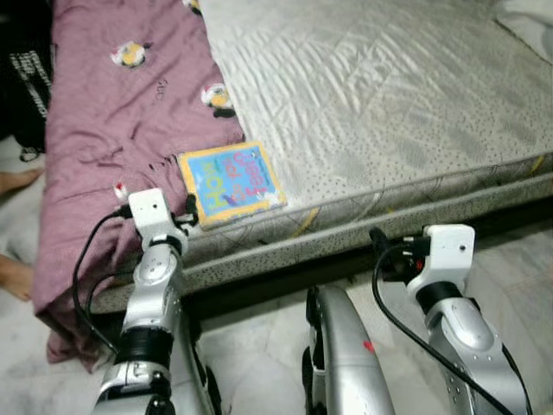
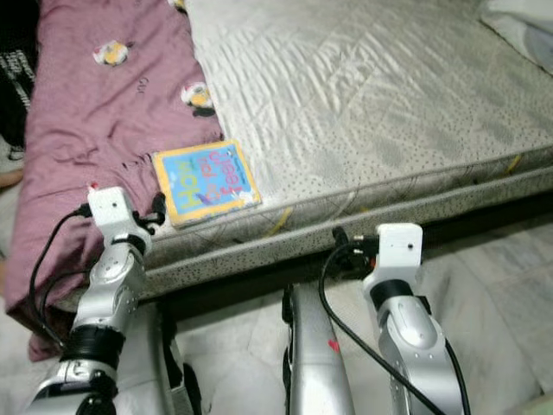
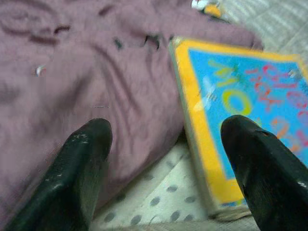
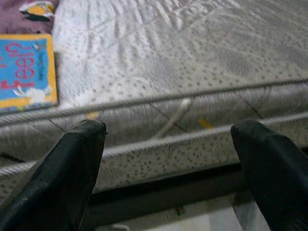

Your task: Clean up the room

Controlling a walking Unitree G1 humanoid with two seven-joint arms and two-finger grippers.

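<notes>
A blue picture book with a yellow border (image 1: pixel 232 183) lies flat at the near edge of the bed, where the purple blanket (image 1: pixel 112 112) meets the bare grey mattress (image 1: pixel 380 95). My left gripper (image 3: pixel 166 130) is open just in front of the book's (image 3: pixel 240 120) near corner. One finger is over the blanket (image 3: pixel 72 86) and the other over the book's cover. Further right, my right gripper (image 4: pixel 168 127) is open and holds nothing. It faces the mattress side (image 4: pixel 183 144), with the book (image 4: pixel 24 72) off to one side.
The purple blanket hangs over the bed's left end towards the floor. A person's bare feet (image 1: pixel 15 181) stand on the pale tiles at far left. A dark gap (image 1: pixel 285 281) runs under the bed frame. A white pillow (image 1: pixel 527 17) lies at the far right.
</notes>
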